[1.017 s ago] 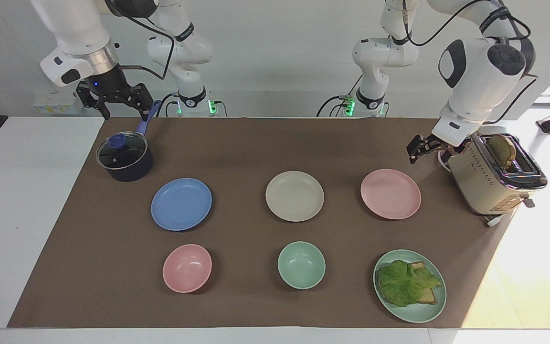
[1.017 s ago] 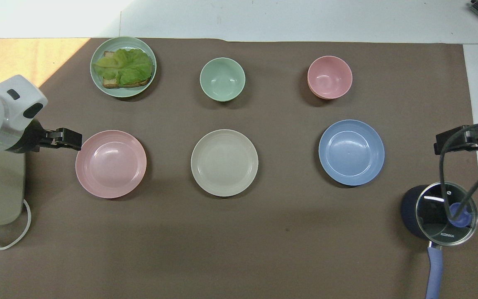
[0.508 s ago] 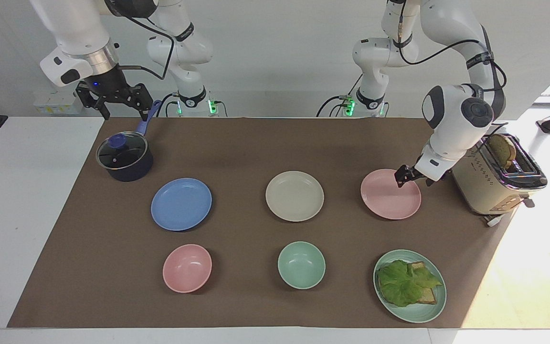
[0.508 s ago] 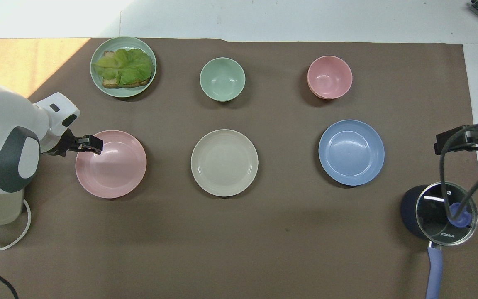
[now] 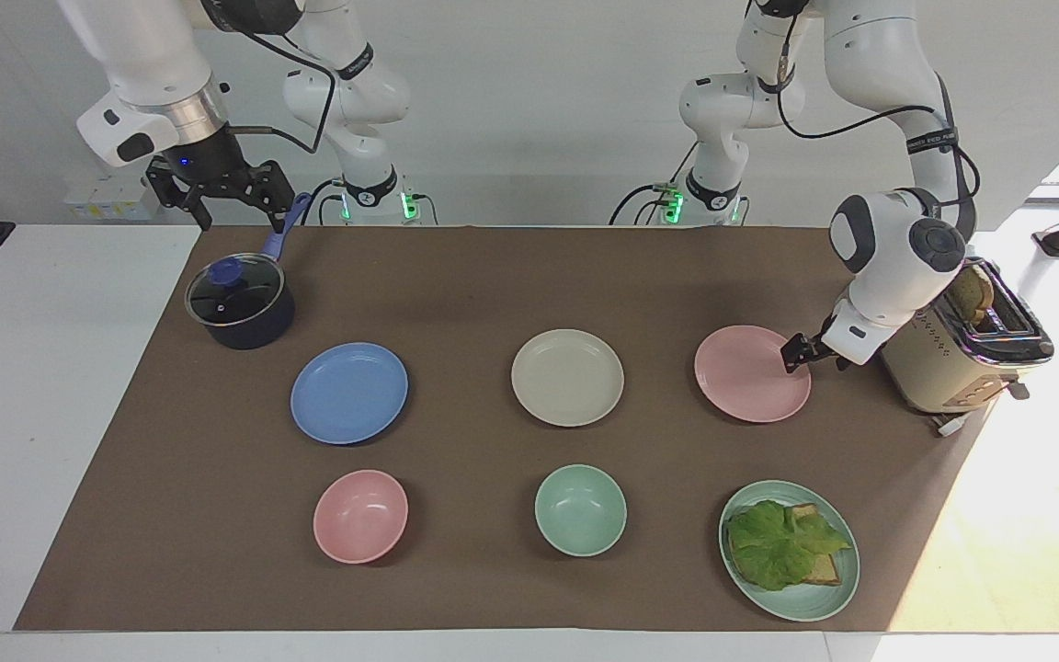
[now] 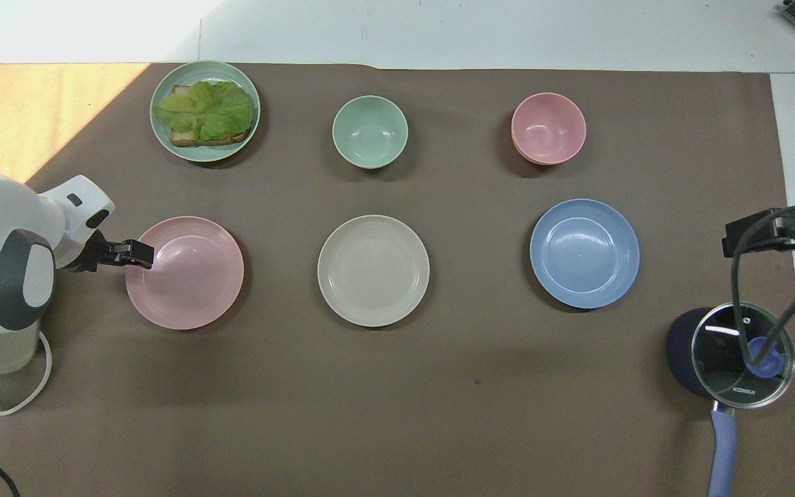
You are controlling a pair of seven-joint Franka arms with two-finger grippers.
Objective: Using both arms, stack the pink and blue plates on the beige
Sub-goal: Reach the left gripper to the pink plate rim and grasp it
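Three plates lie in a row across the brown mat: the blue plate (image 5: 349,393) (image 6: 584,253) toward the right arm's end, the beige plate (image 5: 567,377) (image 6: 373,270) in the middle, and the pink plate (image 5: 745,377) (image 6: 190,276) toward the left arm's end. My left gripper (image 5: 791,353) (image 6: 142,252) is low at the pink plate's rim, on the toaster's side, open, and the plate lies flat. My right gripper (image 5: 243,219) (image 6: 735,238) hangs open in the air near the pot and holds nothing.
A dark pot with a glass lid (image 5: 240,303) stands near the right arm. A toaster (image 5: 952,359) stands beside the pink plate. Farther from the robots are a pink bowl (image 5: 360,515), a mint bowl (image 5: 580,509) and a mint plate (image 5: 847,575) with toast and lettuce.
The left arm came down from beside the toaster, passed over the pink plate's rim, then drew back a little to its edge. The right arm has not moved.
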